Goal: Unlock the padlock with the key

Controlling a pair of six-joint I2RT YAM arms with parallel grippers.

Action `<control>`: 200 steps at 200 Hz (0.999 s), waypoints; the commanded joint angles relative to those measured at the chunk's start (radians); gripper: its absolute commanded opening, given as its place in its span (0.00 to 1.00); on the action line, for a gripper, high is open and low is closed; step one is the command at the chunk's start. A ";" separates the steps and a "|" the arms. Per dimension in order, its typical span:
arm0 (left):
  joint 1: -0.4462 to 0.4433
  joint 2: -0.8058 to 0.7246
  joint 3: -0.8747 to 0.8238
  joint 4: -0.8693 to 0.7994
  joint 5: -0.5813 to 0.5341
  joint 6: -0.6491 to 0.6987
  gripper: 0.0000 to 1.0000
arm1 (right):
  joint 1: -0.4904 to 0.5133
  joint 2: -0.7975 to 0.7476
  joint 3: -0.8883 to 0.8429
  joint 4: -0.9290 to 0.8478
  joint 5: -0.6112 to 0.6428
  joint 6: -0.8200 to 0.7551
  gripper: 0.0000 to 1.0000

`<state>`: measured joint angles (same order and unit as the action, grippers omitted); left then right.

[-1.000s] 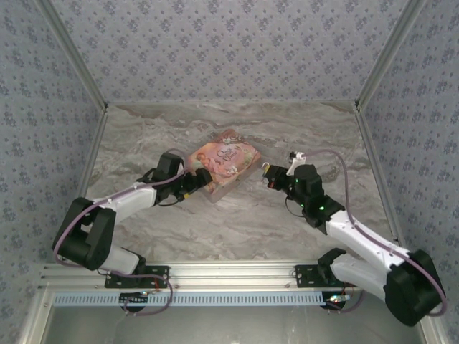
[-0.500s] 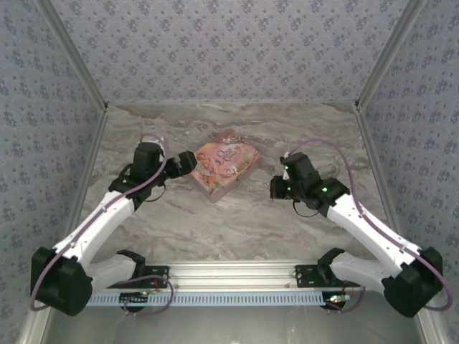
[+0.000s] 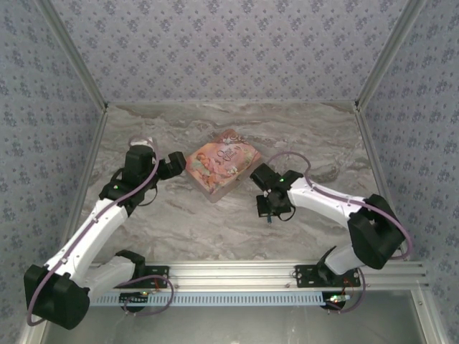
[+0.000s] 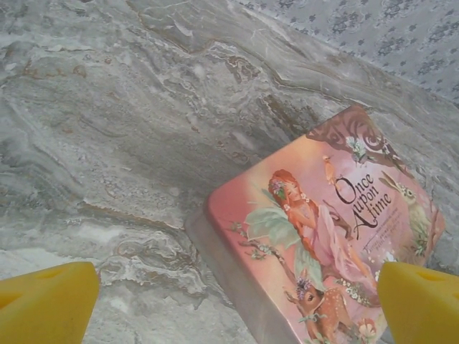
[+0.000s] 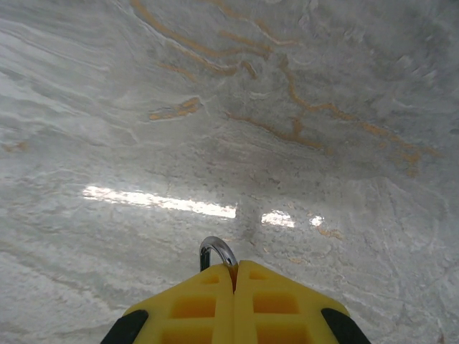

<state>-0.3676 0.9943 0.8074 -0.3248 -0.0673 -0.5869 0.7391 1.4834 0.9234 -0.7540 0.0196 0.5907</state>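
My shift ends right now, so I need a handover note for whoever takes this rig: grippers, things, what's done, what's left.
Left gripper: open, holding nothing, facing a corner of the pink tin.
Right gripper: shut on the padlock, whose silvery shackle pokes out past the fingers, over the marble table.
Done: padlock grasped.
Left: find and grasp the key, insert it, turn. Whether the padlock is open cannot be told.

Legible on lid of pink tin [image 4: 323,236]: "Once upon A time" in dark script; finer print below it too small to read
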 commanded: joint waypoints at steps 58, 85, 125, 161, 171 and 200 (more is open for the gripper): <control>0.014 -0.025 -0.011 -0.023 -0.012 0.002 0.99 | 0.012 0.079 0.022 0.007 0.020 0.017 0.02; 0.016 -0.025 -0.013 -0.024 -0.012 0.001 0.99 | 0.013 0.088 0.022 0.010 0.022 0.014 0.02; 0.019 -0.025 -0.017 -0.026 -0.012 -0.001 0.99 | 0.016 0.106 0.022 0.013 0.023 0.013 0.03; 0.019 -0.023 -0.020 -0.019 -0.010 -0.005 1.00 | 0.016 0.113 0.022 0.024 0.020 0.015 0.04; 0.019 -0.023 -0.020 -0.020 -0.009 -0.004 1.00 | 0.016 0.111 0.021 0.029 0.014 0.013 0.04; 0.021 -0.025 -0.019 -0.023 -0.009 -0.002 1.00 | 0.017 0.114 0.020 0.035 0.008 0.013 0.05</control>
<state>-0.3531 0.9882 0.7933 -0.3412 -0.0689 -0.5880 0.7490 1.5787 0.9237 -0.7162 0.0231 0.5907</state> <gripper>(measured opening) 0.994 0.057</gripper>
